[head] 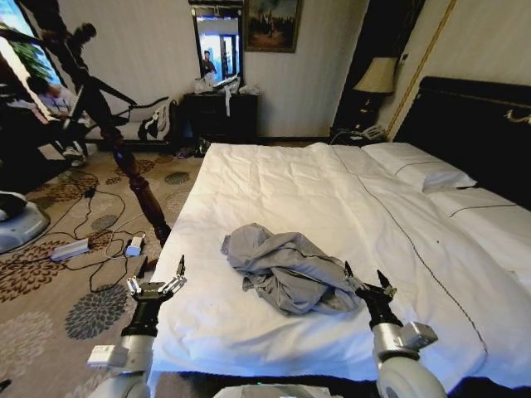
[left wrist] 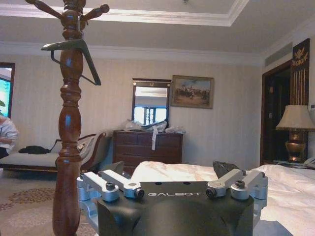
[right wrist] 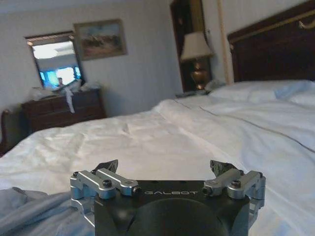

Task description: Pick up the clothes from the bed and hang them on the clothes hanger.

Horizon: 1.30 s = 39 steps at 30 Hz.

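The clothes, a crumpled light grey-blue heap, lie on the white bed near its foot. My right gripper stands open just right of the heap, low over the sheet; the right wrist view has its open fingers with grey-blue fabric beside them. My left gripper is open at the bed's left edge, apart from the clothes. Past its fingers in the left wrist view, the clothes hanger hangs high on a wooden coat stand.
The coat stand's pole rises from the carpet left of the bed. Cables and adapters lie on the floor there. A dark dresser stands at the far wall, a lamp and black headboard to the right, with pillows.
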Available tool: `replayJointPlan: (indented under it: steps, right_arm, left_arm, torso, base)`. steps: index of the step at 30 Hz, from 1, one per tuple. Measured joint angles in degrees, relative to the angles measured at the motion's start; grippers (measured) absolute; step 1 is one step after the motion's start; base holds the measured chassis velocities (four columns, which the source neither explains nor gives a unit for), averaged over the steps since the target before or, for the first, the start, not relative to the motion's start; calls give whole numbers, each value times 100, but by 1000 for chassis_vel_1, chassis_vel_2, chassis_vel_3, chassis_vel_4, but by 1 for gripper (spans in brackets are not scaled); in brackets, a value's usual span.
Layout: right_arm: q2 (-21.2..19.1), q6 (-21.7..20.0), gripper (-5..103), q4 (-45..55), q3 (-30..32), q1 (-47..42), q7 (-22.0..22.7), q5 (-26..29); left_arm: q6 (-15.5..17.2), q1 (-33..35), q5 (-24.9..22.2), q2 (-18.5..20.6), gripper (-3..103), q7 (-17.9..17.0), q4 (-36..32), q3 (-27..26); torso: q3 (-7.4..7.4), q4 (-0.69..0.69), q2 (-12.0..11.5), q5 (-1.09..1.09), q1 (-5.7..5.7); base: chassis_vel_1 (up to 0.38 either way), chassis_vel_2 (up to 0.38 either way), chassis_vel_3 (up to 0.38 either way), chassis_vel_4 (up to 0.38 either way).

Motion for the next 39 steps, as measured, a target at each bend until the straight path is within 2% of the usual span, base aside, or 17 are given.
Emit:
replayJointPlan:
  steps: [2,10,15,18,23,27,28,29,32,35,39]
  right_arm:
    - [79,-185,100,70,-135,6,332,322]
    - [162,-111,100,243,-150,-56,395,132]
    - [220,241,100,412,-48,-86,257,-335]
    - [251,639,100,468,209,-68,58,-652]
    - [241,858,100,474,503,-62,-49,-736]
    - [260,920,100,539,668,-90,-29,-688]
    - [293,945,100,552,690,-105,0,-683]
    - [293,945,100,552,690,-105,0,-683]
    - [408,955,100,554,682,-112,83,-682]
    - [447,955,100,552,666,-128,103,-680]
    - [537,976,100,526,687,-162,146,-671]
  left_arm:
    - [-1,18,16,18,100,17,-13,-27]
    - [7,27,2,43,100,24,-38,-58]
    - [102,53,-352,77,100,7,-303,-133]
    - [260,24,-861,196,100,-47,-527,-388]
    - [281,30,-927,461,100,-55,-454,-602]
    - [352,134,-1061,1138,100,9,-296,-685]
    - [439,205,-1172,1556,100,96,-174,-671]
    - [439,205,-1172,1556,100,96,-174,-671]
    - [519,263,-1357,2251,100,360,170,-636]
    - [518,234,-1400,2465,100,508,351,-628]
    - [425,33,-1463,2935,100,1118,891,-565]
  torso:
    - [0,0,0,0,0]
    - [0,0,0,0,0]
    - [0,0,0,0,0]
    - [0,0,0,0,0]
    - [0,1,0,-1,0]
    - [0,0,0,-1,0]
    - [0,0,0,-1,0]
    - [0,0,0,-1,0]
    - [0,0,0,-1,0]
    - [0,0,0,0,0]
    - [0,2,0,-2,0]
  base:
    - [0,0,0,0]
    - [0,0,0,0]
    - [0,0,0,0]
    - [0,0,0,0]
    - [0,0,0,0]
    - [0,0,0,0]
    - [0,0,0,0]
    - [0,0,0,0]
    - [0,0,0,0]
    - [0,0,0,0]
    - [0,0,0,0]
